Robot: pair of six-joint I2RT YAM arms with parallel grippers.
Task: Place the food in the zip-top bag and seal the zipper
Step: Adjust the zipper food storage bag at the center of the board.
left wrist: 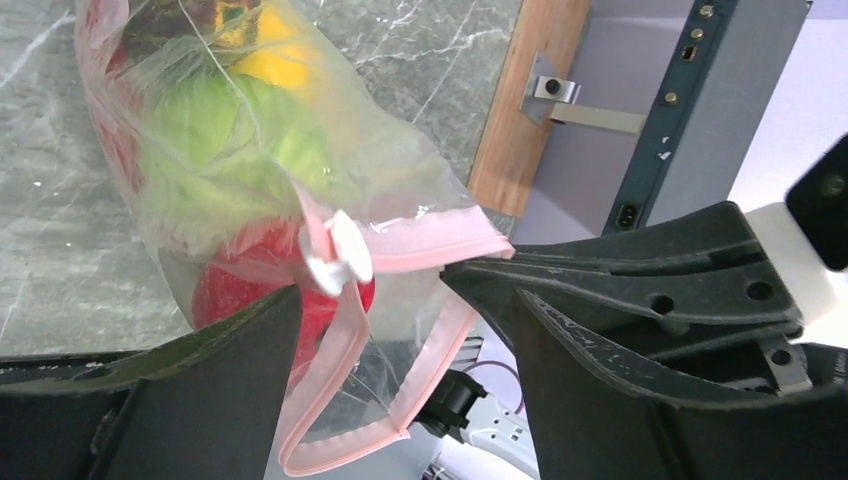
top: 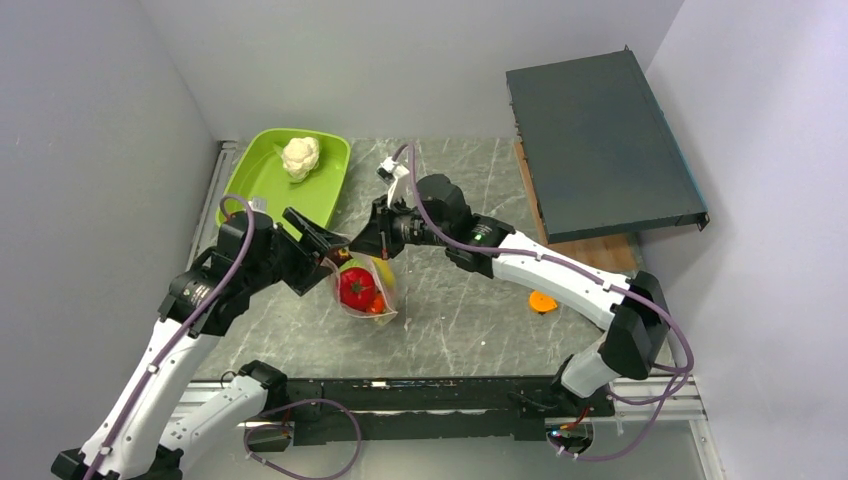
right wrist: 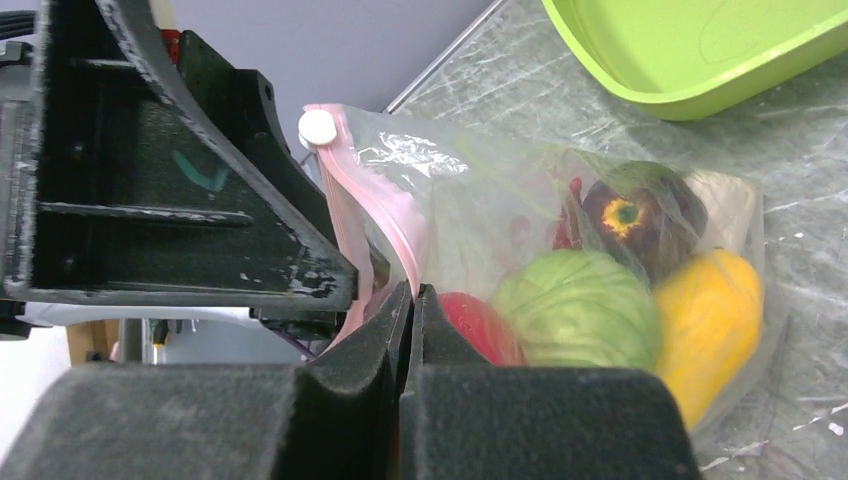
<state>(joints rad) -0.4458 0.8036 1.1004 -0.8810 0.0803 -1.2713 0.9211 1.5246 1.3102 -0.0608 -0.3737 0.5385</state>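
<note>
So the zip-top bag [top: 362, 290] is being held up by its mouth just off the near edge of the green tray [top: 262, 190]. The food [right wrist: 575, 310] is sitting inside it: red, green, yellow and a dark purple piece. The right hand [right wrist: 412, 300] is clenching the pink zipper [left wrist: 420, 255] at one corner. The left hand [left wrist: 400, 390] is hanging released, jaws spread either side of the strip by the white slider tab [right wrist: 318, 128], gripping nothing. I'm guessing sealing is the step underway. The next move is calling for a pinch on that strip and a run along it. A cauliflower [top: 300, 157] is lying in the tray though.
</note>
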